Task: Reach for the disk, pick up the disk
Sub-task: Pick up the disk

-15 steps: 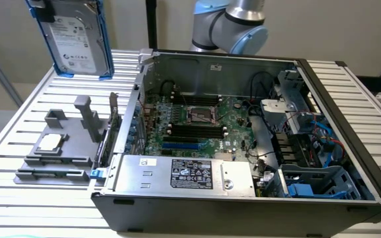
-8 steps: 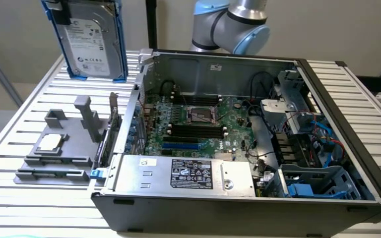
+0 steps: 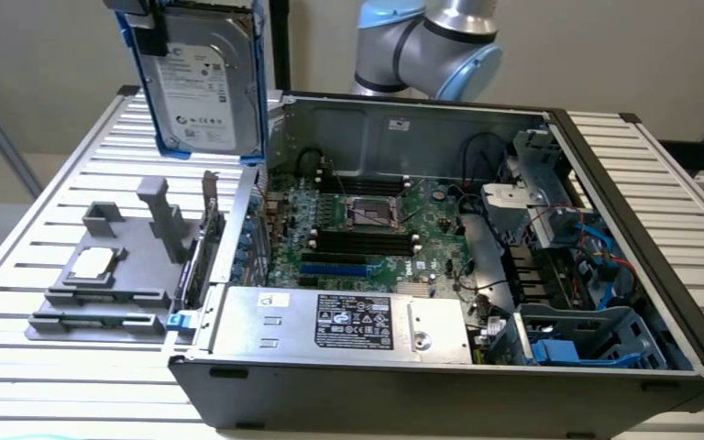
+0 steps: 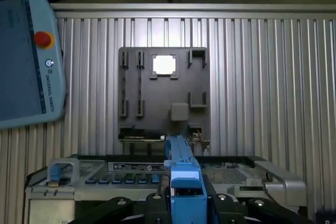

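Arm (image 3: 432, 41), exterior view: rounded silver-grey metal joint housings with pale blue plastic end caps. One cap faces 9 o'clock of the cluster, another faces 4 o'clock. Housings are smooth and cylindrical, with a brushed-metal sheen on the tube section at 12 o'clock.

Gripper (image 4: 184, 208), wrist view: black linkage bars fan out toward 8 and 4 o'clock. Round silver pivot screws (image 4: 155, 197) are set along the bars, several on each side. The finish is matte black.

The gripper (image 4: 186, 203) hangs high, jaws clamped on the disk (image 3: 203, 78).
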